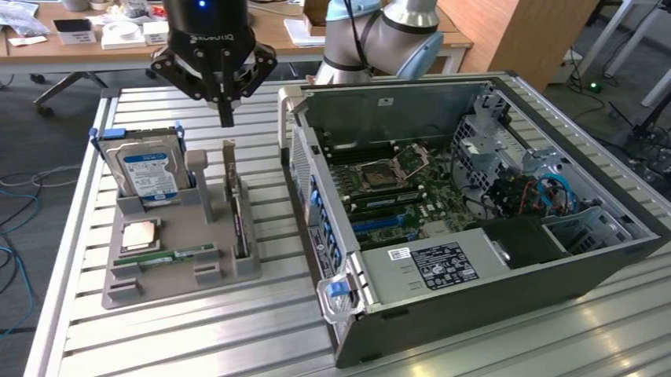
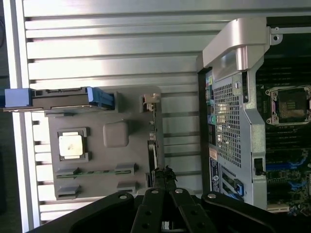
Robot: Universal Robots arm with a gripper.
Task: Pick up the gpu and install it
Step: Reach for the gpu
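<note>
The gpu (image 1: pixel 238 224) is a thin dark card standing on its edge in a slot of the grey holder (image 1: pixel 173 279), with its pale end bracket (image 1: pixel 229 166) at the far end. In the wrist view the gpu (image 2: pixel 152 145) appears edge-on. My gripper (image 1: pixel 225 118) hangs above the bracket end of the card, apart from it, fingers shut with nothing between them. From the wrist camera the closed fingertips of the gripper (image 2: pixel 163 175) line up over the card's edge. The open computer case (image 1: pixel 587 259) lies to the exterior view's right, its motherboard (image 1: pixel 404 188) exposed.
The holder (image 2: pixel 116 162) also carries a blue-labelled hard drive (image 1: pixel 147 171), a processor (image 1: pixel 141 234) and a narrow green memory stick (image 1: pixel 178 254). The case's rear panel (image 2: pixel 228 121) stands close beside the holder. Everything rests on a slatted metal table (image 1: pixel 157 338). A cluttered desk (image 1: pixel 273 31) stands behind.
</note>
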